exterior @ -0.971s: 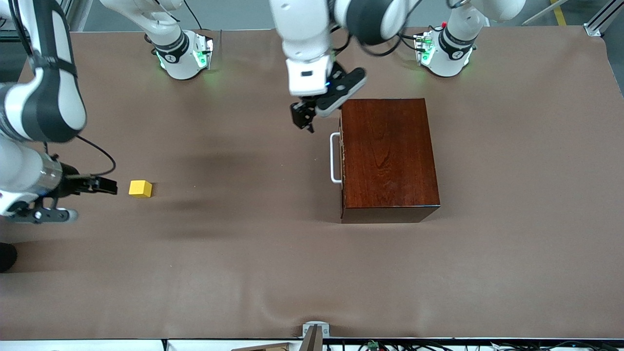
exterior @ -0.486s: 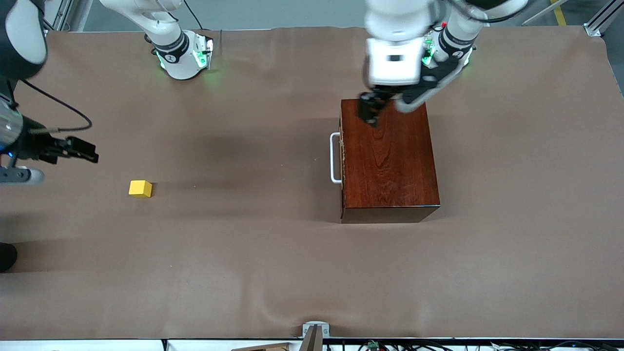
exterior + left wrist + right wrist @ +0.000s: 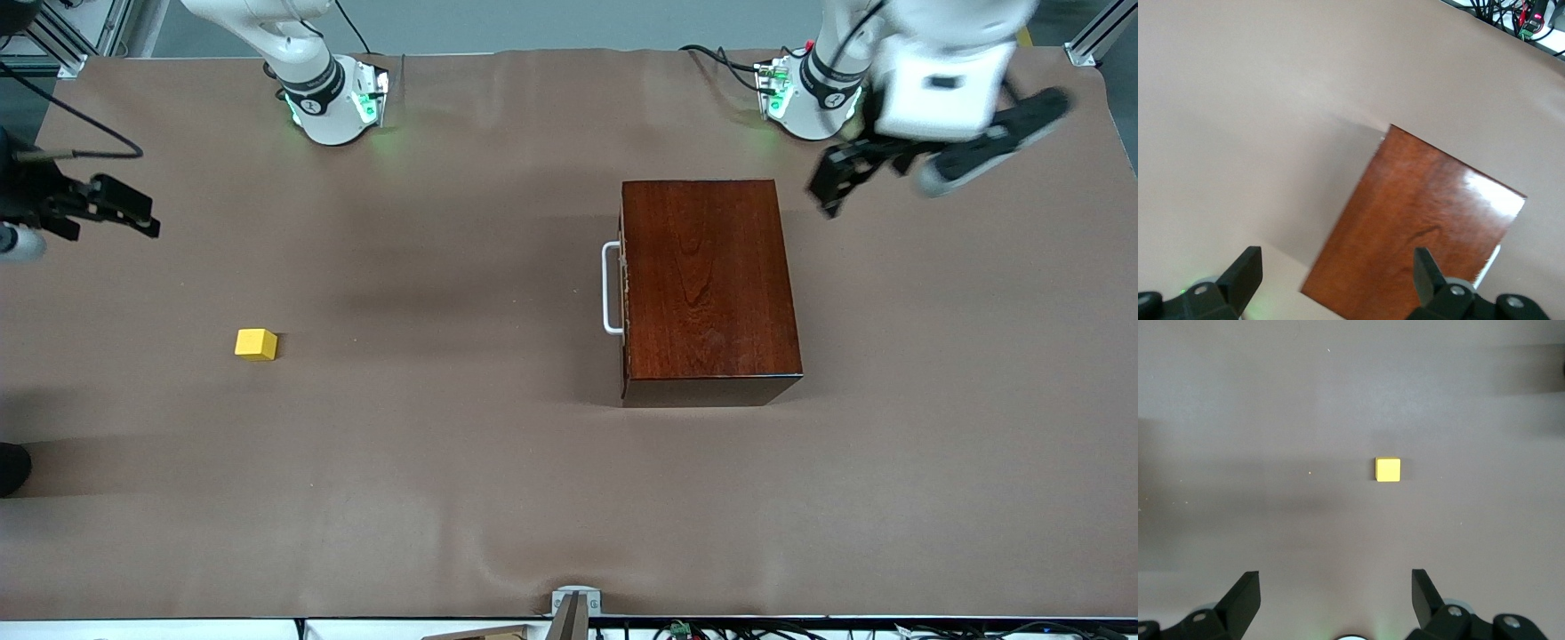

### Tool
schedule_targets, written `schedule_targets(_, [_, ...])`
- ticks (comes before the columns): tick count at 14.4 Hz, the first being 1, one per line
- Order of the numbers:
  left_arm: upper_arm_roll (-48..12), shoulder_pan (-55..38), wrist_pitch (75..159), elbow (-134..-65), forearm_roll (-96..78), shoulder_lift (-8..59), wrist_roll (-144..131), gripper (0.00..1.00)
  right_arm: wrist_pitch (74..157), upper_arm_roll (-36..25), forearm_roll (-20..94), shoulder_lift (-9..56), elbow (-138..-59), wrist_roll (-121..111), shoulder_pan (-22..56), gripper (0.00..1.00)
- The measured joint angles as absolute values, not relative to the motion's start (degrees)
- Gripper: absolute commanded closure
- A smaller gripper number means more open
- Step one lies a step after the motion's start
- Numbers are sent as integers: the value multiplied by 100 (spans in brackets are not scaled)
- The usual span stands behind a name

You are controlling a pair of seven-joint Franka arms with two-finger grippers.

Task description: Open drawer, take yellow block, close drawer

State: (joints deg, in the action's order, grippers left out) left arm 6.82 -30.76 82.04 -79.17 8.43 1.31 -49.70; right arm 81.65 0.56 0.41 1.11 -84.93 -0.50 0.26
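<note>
The dark reddish-brown wooden box [image 3: 711,284] stands mid-table with its drawer shut. Its white U-shaped handle [image 3: 610,289] faces the right arm's end. The small yellow block [image 3: 256,344] lies alone on the brown mat toward the right arm's end. My left gripper [image 3: 831,185] hangs open and empty over the mat beside the box's corner, close to the left arm's base. In the left wrist view the box top [image 3: 1418,227] lies below the open left gripper [image 3: 1336,273]. My right gripper [image 3: 133,213] is open over the mat's edge. The right wrist view shows the block [image 3: 1388,469] away from the open right gripper [image 3: 1335,595].
The two arm bases [image 3: 333,98] [image 3: 809,93] stand along the table's edge farthest from the front camera. A small metal bracket [image 3: 575,604] sits at the nearest edge. Brown mat [image 3: 444,462] covers the whole table.
The left arm swung from beside the handle across the box top toward the left arm's end. The right gripper drew away from the yellow block. Block and box stayed put.
</note>
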Motion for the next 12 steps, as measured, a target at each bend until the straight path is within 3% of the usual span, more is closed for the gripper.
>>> schedule_targets(3, [679, -2653, 8180, -8201, 842, -205, -4215, 0, 8278, 54, 42, -144, -8871, -50, 30, 0])
schedule_targets(9, [674, -2132, 8180, -8367, 805, -233, -3015, 0, 8579, 33, 43, -567, -9564, -50, 31, 0])
schedule_targets(12, [240, -1208, 8191, -8464, 432, -231, -2020, 0, 8702, -1, 42, -575, -9573, -52, 30, 0])
